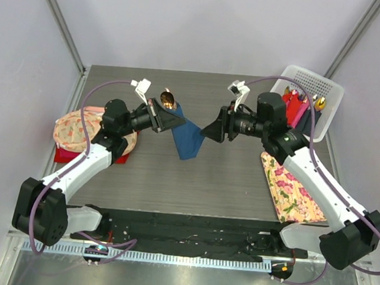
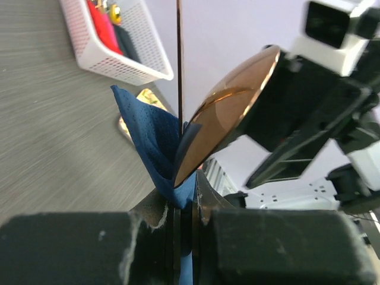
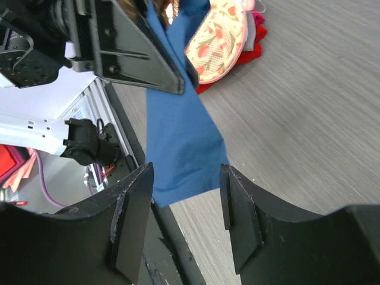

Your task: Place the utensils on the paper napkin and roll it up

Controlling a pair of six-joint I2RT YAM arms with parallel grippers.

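Napkin (image 1: 187, 141) and spoon (image 1: 168, 100) are pinched together above the table (image 1: 226, 183) in the clenched left gripper (image 1: 175, 121), with the blue sheet hanging loose below. The right gripper (image 3: 187, 178) is spread apart just beside that hanging end, with nothing held. The loose end should probably be caught low and wound tight, so that the spoon is not shaken free. Red and pink rolls (image 1: 293, 106) are kept in the white basket (image 1: 310, 79) at the far right.

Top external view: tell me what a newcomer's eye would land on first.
The dark blue paper napkin hangs over mid-table, clamped in the left pincer, with the shiny bowl of a copper spoon poking out above the grip. The right pincer faces it, open, close beside. A white basket sits at the far right corner.
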